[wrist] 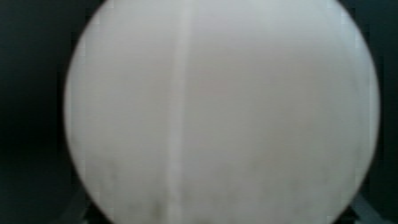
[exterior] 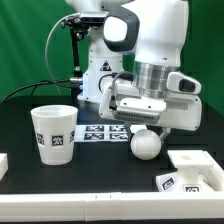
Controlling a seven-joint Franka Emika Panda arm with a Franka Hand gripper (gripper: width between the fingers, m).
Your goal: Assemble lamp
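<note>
The white round-headed bulb (exterior: 147, 144) rests on the black table between my gripper's fingers just right of the table's middle, its round head facing the exterior camera. In the wrist view the bulb (wrist: 214, 110) fills almost the whole picture between my jaws, which show only as dark edges. The gripper looks shut on the bulb. The cup-shaped shade (exterior: 55, 133) stands upright at the exterior view's left, with a tag on its side. The blocky base (exterior: 195, 172) lies at the front right, apart from the gripper.
The marker board (exterior: 103, 131) lies flat behind the bulb, between the shade and the gripper. The white robot pedestal (exterior: 100, 75) stands at the back. A white block (exterior: 4, 164) shows at the left edge.
</note>
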